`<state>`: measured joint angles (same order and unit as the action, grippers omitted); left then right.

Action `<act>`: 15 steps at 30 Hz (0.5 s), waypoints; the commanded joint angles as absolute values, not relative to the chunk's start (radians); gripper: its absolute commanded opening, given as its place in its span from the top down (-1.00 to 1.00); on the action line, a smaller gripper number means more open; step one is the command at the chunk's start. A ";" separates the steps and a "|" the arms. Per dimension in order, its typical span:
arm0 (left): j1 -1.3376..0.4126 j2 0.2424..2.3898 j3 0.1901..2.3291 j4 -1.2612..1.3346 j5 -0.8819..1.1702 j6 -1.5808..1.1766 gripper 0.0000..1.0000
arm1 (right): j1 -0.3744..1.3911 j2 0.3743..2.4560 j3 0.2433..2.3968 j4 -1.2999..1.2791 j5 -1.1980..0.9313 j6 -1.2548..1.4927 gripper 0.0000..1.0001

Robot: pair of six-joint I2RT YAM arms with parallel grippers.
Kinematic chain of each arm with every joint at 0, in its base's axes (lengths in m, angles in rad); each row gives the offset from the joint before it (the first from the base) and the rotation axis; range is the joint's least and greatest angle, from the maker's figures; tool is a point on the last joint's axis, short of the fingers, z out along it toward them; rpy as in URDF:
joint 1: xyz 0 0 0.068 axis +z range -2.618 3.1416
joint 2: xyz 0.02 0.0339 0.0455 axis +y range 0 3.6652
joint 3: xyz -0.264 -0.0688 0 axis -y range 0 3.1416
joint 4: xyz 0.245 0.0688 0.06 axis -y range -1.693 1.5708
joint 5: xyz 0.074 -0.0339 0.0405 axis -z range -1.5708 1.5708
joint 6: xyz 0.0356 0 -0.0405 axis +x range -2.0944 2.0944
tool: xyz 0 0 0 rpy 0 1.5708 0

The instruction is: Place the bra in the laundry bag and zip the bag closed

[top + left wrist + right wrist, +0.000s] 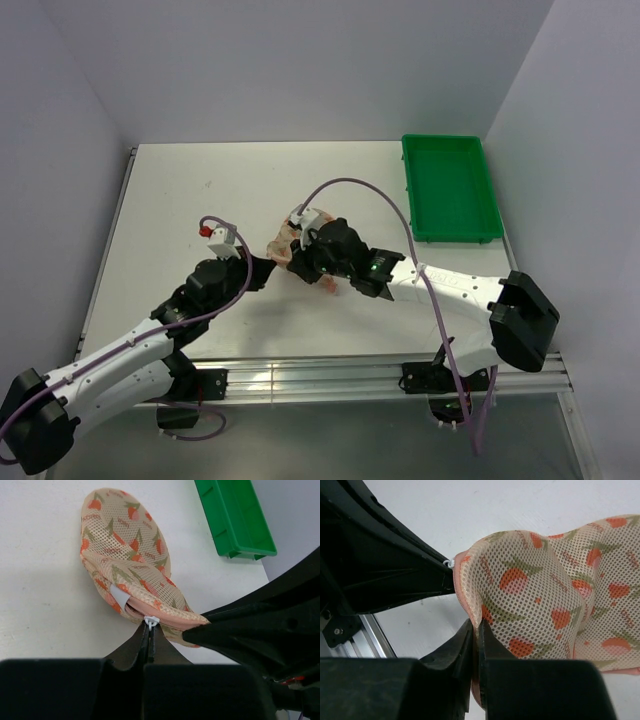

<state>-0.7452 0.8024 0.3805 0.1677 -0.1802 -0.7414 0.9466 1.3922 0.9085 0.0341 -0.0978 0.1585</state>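
Note:
The laundry bag [127,540], peach mesh with red-orange marks and pink zip trim, is held up over mid-table [290,238] and fills the right wrist view [545,595]. My left gripper [150,626] is shut on the white zip pull [151,621] at the bag's near end. My right gripper [476,630] is shut on the bag's pink-trimmed edge right beside it; its body [335,255] covers most of the bag from above. The bra is hidden; no black fabric shows.
A green plastic tray [450,187] stands at the back right, also in the left wrist view [232,517]. White walls close in the table on three sides. The aluminium rail [300,378] runs along the near edge.

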 commanded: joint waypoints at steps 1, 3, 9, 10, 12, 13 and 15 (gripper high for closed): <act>-0.749 0.785 0.400 0.200 -0.201 -0.724 1.00 | 0.953 1.364 0.894 0.038 -0.080 0.152 0.86; -0.749 0.767 0.396 0.178 -0.227 -0.715 1.00 | 0.953 1.347 0.850 0.044 -0.029 0.153 1.00; -0.749 0.720 0.385 0.075 -0.340 -0.712 1.00 | 0.934 1.305 0.752 0.051 0.112 0.149 1.00; -0.749 0.701 0.380 0.065 -0.350 -0.719 1.00 | 0.921 1.302 0.740 0.070 0.112 0.149 1.00; -0.749 0.687 0.359 0.045 -0.356 -0.729 0.99 | 0.902 1.316 0.724 0.104 0.089 0.150 1.00; -0.750 0.678 0.351 0.041 -0.353 -0.739 1.00 | 0.893 1.330 0.730 0.126 0.077 0.143 1.00; -0.749 0.673 0.327 0.048 -0.327 -0.741 1.00 | 0.893 1.382 0.779 0.147 0.046 0.118 1.00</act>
